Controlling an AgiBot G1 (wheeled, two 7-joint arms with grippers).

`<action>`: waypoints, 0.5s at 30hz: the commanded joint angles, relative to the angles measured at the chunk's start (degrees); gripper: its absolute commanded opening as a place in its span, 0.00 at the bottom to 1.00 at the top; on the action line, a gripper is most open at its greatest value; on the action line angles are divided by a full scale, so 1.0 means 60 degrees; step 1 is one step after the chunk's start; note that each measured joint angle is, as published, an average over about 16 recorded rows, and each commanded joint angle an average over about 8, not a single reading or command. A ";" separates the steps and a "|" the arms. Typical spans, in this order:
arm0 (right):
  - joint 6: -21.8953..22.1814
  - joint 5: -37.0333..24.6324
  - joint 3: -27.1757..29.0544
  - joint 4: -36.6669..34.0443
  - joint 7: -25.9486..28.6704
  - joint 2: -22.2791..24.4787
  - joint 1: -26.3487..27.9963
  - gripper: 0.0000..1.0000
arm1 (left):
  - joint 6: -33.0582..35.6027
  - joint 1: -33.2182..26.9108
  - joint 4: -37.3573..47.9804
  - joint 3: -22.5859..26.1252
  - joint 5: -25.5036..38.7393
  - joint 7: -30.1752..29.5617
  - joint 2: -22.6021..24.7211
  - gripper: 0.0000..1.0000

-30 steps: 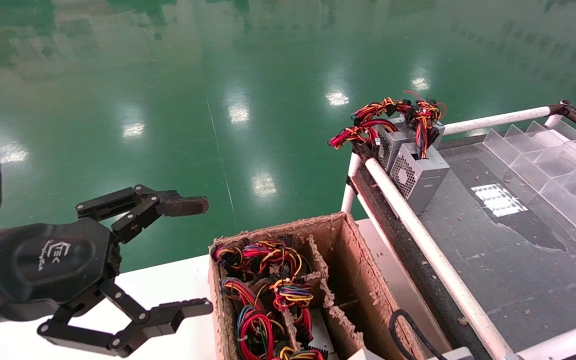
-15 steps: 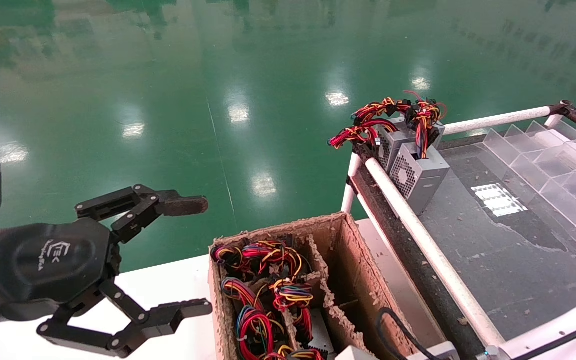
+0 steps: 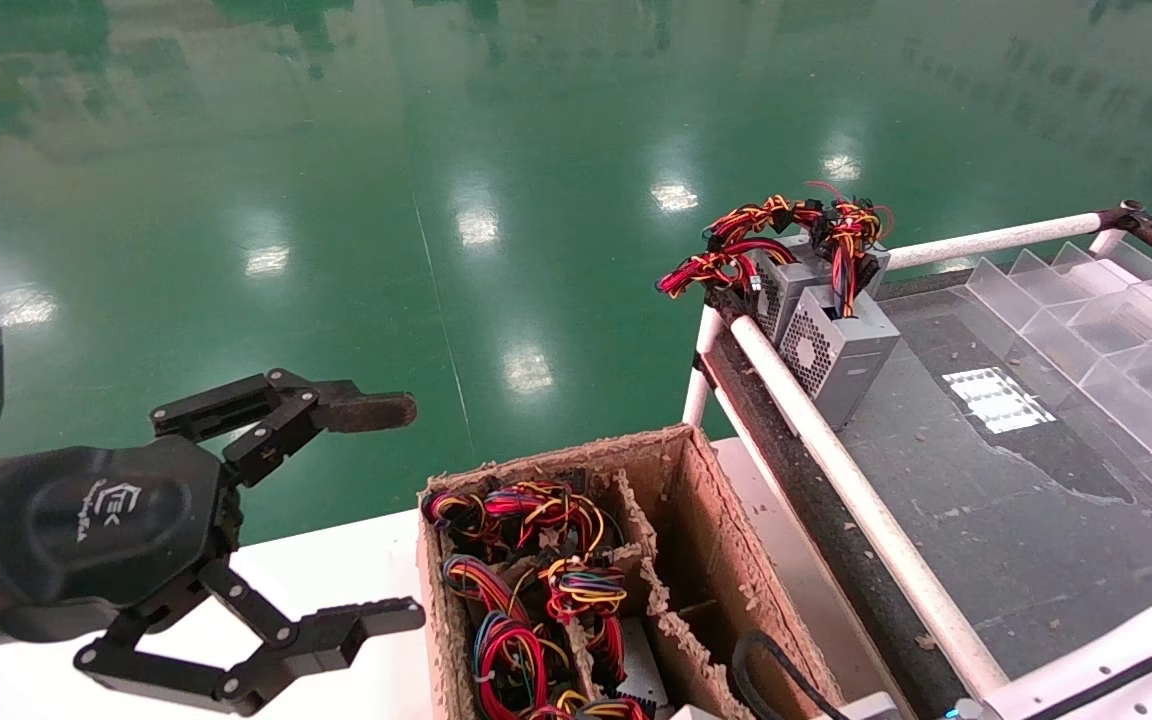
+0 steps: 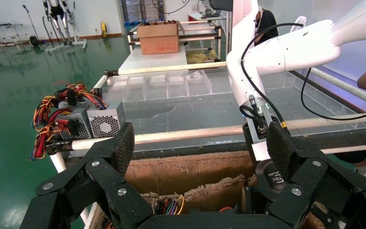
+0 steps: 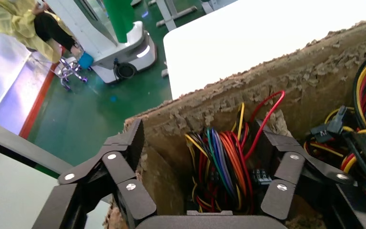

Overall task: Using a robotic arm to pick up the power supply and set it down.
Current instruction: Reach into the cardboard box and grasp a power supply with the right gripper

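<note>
The power supply sits in a compartment of the cardboard box, with only its wire bundle and red loop showing. The right gripper points down into that compartment, fingers spread apart on either side of the wires. The left gripper hovers wide open over the white table beside the box.

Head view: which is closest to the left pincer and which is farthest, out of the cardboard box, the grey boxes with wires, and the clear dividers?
From the left pincer:
1. Cardboard box, just to its right.
2. Grey boxes with wires, farther right at the table's corner.
3. Clear dividers, far right.
</note>
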 commanded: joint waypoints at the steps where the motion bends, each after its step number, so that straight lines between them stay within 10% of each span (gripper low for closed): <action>1: 0.0049 -0.0042 -0.0037 0.0035 -0.0031 0.0016 -0.0001 0.00 | 0.0000 0.0000 0.0000 0.0000 0.0000 0.0000 0.0000 1.00; 15: 0.0706 -0.0160 0.0009 0.0603 0.0072 0.0229 -0.0249 0.00 | 0.0000 0.0000 0.0000 0.0001 0.0000 0.0000 0.0000 1.00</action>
